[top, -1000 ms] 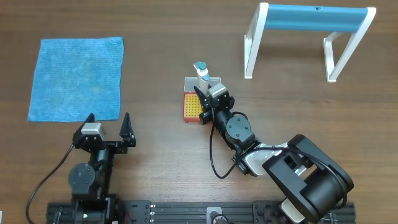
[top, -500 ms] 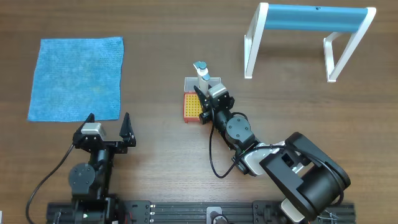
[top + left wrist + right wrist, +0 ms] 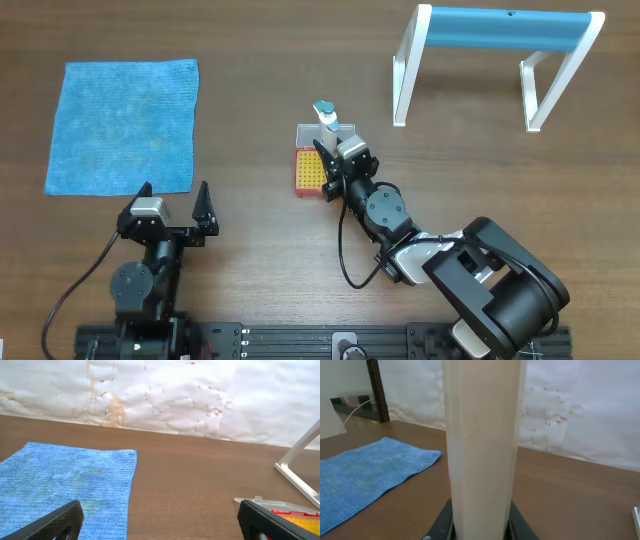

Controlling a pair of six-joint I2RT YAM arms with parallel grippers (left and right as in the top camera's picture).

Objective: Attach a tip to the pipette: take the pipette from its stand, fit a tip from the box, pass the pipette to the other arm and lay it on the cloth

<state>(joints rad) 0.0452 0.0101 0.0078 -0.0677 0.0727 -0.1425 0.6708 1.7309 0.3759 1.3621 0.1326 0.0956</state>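
You've got 1 table (image 3: 260,60) w/ 2 arms on it, so 2 grippers: left gripper (image 3: 175,188) and right gripper (image 3: 333,143), 2 fingers each. 1 pipette (image 3: 325,112). 1 tip box (image 3: 309,172); its tips are too small to count. 1 blue cloth (image 3: 122,125). 1 stand (image 3: 500,28): 1 blue bar, 2 white end frames. 2 black cables, 1 per arm.
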